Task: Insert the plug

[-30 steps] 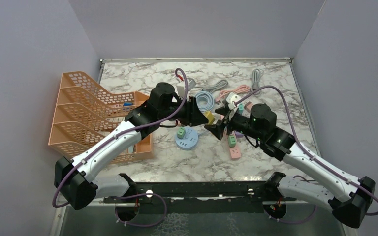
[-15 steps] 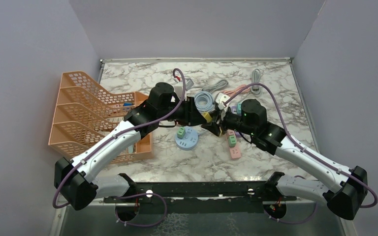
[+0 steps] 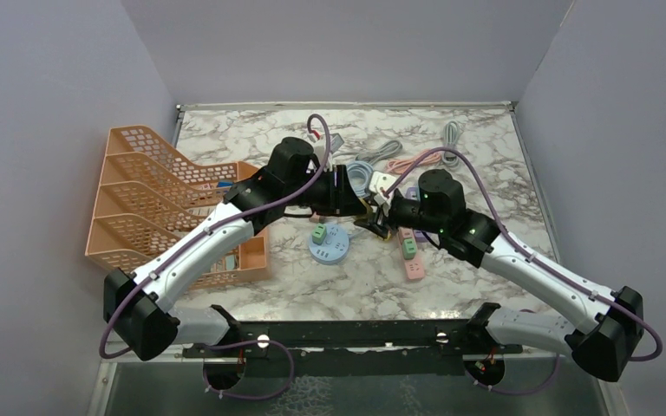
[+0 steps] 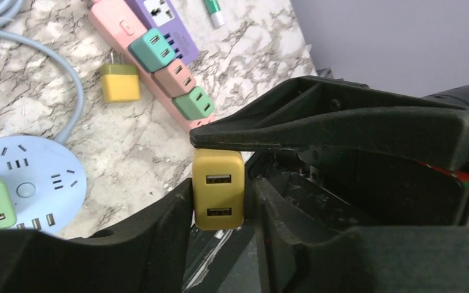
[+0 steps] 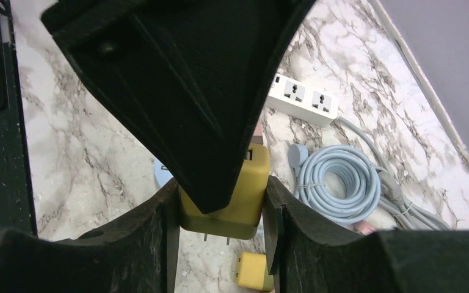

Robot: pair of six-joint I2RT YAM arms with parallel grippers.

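Right tool (image 5: pixel 220 195) clamps the yellow plug (image 5: pixel 250 195) mid-handover, left tool (image 4: pixel 221 201) hold unclear; next, align it over the pink power strip (image 3: pixel 414 267).

Lab booth: plain walls (image 3: pixel 347 43), marbled tabletop (image 3: pixel 251 130)

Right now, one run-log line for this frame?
item: yellow charger | right gripper: shut on it | left gripper: around it, grip unclear | state: not inserted
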